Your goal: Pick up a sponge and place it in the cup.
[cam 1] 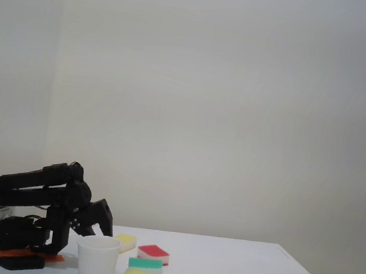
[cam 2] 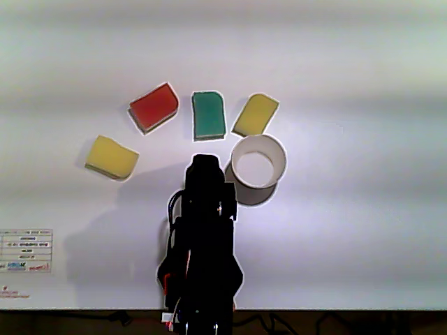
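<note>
I'm folded up over my base here, my gripper (cam 1: 103,217) tucked low and pointing down toward the table (cam 1: 240,271) in the fixed view. Whether the jaws are parted or closed, I can't tell; nothing is visibly held. From the other view, my arm (cam 2: 204,244) rises from 6 o'clock, its tip ending just left of the cup (cam 2: 277,150). The cup stands upright, mouth open, just right of centre. Four sponges fan around it: the sponge (cam 2: 112,156) I'm after lies at about 9 o'clock from the cup, well apart from it. A red sponge (cam 2: 154,107) sits at 10 o'clock, a green sponge (cam 2: 208,115) at 11, and a yellow sponge (cam 2: 255,114) at 12, nearly touching the cup's rim.
</note>
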Controlling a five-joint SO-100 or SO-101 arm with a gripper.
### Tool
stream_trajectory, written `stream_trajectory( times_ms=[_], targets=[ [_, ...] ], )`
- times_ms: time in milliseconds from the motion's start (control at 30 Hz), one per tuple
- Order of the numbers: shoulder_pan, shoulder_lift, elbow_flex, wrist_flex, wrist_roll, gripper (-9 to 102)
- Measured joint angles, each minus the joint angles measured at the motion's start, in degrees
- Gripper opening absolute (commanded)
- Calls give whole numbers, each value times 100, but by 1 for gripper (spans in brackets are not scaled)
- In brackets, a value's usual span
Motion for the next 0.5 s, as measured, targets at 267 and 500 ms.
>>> stream_trajectory(
  times_ms=[267,500],
  targets=[
    [-123,-1600,-1652,-18,0,0],
    [-387,-3313,-3454,-26,185,0]
  ],
)
